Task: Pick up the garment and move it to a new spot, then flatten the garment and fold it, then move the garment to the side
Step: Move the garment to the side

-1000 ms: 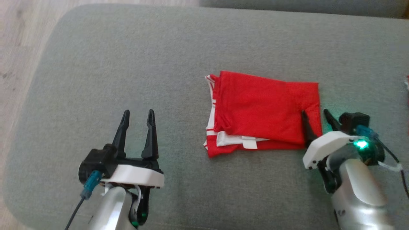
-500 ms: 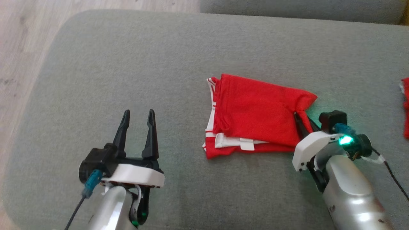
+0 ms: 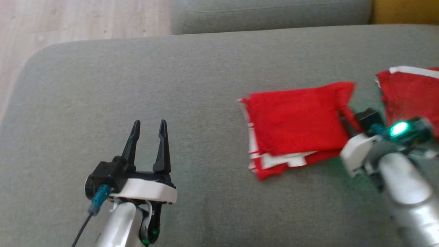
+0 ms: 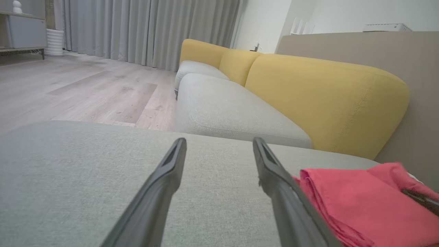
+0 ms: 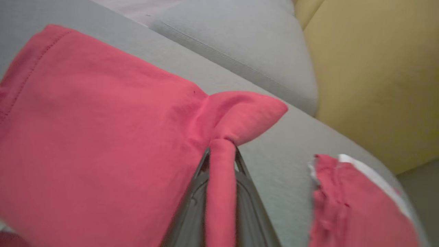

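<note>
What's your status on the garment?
Right tool shut on folded red garment, right edge. Left tool open over grey cushion. Second red garment close on the right, possibly in the way.

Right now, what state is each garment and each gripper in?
folded red garment: folded, lying on the grey cushion, its right corner pinched and bunched up.
right gripper: shut on that corner of the folded red garment.
left gripper: open, holding nothing, apart from the garment.
second red garment: lying on the cushion further right, not held, partly out of frame.
</note>
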Tool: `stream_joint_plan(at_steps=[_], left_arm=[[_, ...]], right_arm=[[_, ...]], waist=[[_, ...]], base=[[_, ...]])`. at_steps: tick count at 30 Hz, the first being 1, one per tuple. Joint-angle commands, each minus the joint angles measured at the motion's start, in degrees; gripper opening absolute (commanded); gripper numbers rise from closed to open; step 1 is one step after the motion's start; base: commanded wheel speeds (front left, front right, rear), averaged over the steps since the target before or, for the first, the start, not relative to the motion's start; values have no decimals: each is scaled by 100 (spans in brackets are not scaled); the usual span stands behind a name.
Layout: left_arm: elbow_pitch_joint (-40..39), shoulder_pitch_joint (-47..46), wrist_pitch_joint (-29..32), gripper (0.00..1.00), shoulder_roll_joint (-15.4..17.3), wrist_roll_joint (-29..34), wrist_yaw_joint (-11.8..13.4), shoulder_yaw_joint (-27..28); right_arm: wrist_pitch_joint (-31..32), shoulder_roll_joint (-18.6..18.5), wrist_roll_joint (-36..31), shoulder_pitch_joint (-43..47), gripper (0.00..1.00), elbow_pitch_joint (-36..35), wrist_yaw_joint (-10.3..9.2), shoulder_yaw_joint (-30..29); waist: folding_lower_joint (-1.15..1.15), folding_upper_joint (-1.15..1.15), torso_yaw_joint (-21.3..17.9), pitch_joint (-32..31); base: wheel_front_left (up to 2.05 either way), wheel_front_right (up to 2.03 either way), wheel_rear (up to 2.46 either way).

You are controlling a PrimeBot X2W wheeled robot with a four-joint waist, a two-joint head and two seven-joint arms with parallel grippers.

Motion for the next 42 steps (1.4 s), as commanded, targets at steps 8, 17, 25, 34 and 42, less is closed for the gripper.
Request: stream_joint_plan(at_steps=[8, 17, 25, 34, 42], left_arm=[[-241, -336, -37, 100, 29, 9, -11, 214], [-230, -510, -37, 100, 29, 40, -81, 290], [-219, -526, -37, 100, 29, 105, -132, 414], [-148, -469, -37, 100, 29, 137, -174, 521], [-154, -298, -37, 100, 29, 85, -163, 583]], right_arm=[[421, -1532, 208, -765, 0, -508, 37, 75], [737, -2543, -68, -1017, 0, -66, 37, -671], [759, -2449, -245, -1014, 0, 58, 37, -1337], [716, -2006, -596, -888, 100, -136, 37, -2021], [437, -1192, -550, -724, 100, -870, 37, -2207]], waist=[[1, 0, -264, 546], [1, 0, -152, 981], [1, 0, -162, 1088], [1, 0, -197, 925], [1, 0, -217, 392]], base=[[0, 0, 0], [0, 0, 0], [0, 0, 0], [0, 0, 0], [0, 0, 0]])
